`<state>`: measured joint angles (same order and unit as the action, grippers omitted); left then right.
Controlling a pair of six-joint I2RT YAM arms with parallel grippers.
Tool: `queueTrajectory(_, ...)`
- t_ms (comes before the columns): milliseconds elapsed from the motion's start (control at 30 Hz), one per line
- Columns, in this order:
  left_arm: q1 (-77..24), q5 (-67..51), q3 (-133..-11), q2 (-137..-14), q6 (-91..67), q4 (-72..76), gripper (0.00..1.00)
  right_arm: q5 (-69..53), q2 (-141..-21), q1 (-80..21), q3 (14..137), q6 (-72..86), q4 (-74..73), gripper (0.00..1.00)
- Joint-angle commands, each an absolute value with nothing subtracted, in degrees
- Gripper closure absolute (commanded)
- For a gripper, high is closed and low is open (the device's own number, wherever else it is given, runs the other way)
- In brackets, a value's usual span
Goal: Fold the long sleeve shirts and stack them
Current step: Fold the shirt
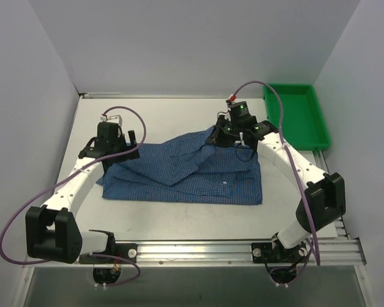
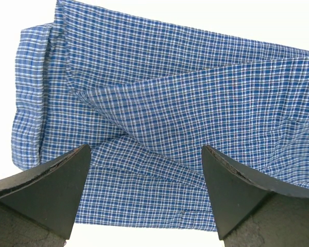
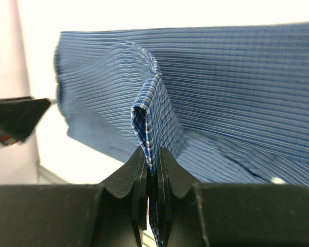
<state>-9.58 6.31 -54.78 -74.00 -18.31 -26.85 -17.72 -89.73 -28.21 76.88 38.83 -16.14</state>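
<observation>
One long sleeve shirt [image 1: 192, 174], blue fine check, lying rumpled mid-counter [image 1: 179, 214] between the two arms. One flap folded diagonally across the top, from far right toward near left. One small white button [image 1: 225, 183] visible on the right half. Collar and neck label not made out. Any lettering too small to read.

Left gripper [image 1: 129, 138] over the shirt's left edge. Jaws wide apart, nothing between them. In the left wrist view, two dark fingers [image 2: 46, 195] framing only checked cloth below. Contact with the cloth: cannot tell.

Right gripper [image 1: 233, 137] over the shirt's far edge, right of centre. Jaws pressed together on a doubled edge of the cloth. In the right wrist view, fingers [image 3: 126, 180] clamped either side of a pinched fold standing up as a ridge. That spot hidden from above by the gripper body.

One green tray [image 1: 296, 112] at the far right of the counter, apart from the shirt.

Two purple cables, one looping off each arm. Arm bases wholly in view near the bottom of the top view.
</observation>
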Motion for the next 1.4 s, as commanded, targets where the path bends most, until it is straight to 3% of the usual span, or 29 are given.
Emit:
queueTrajectory(0,-9.67,3.61,-55.55,-76.11,-17.67,-24.17,0.03,-14.42,-91.66,-25.93,73.57,39.47,-18.9,1.0)
queueTrajectory(367,-8.88,0.0,-62.13,-92.09,-19.07,-24.17,0.05,-14.07,-103.97,-22.33,74.7,32.26,-18.63,1.0)
queueTrajectory(533,-7.21,1.93,-63.02,-96.06,-20.39,-24.79,0.15,-13.45,-104.42,-19.78,73.3,31.73,-18.63,1.0)
queueTrajectory(667,-5.89,3.78,-63.02,-99.22,-20.65,-25.31,0.17,-12.48,-105.03,-18.28,71.81,29.89,-18.63,0.98)
queueTrajectory(800,-5.54,4.31,-64.24,-101.07,-20.39,-27.15,0.18,-10.02,-106.08,-17.05,71.54,27.08,-18.63,0.89)
queueTrajectory(1000,-5.62,4.92,-64.16,-94.85,-19.25,-27.07,0.13,-6.68,-102.84,-16.61,73.04,23.12,-21.18,0.58)
queueTrajectory(1100,-6.15,4.48,-63.98,-90.19,-18.9,-27.33,0.06,-5.19,-98.27,-17.14,73.21,22.41,-22.23,0.49)
queueTrajectory(1367,-20.45,5.81,-64.78,-79.89,-27.65,-28.57,0.03,-14.4,-92.46,-19.77,68.66,27.76,-12.94,0.5)
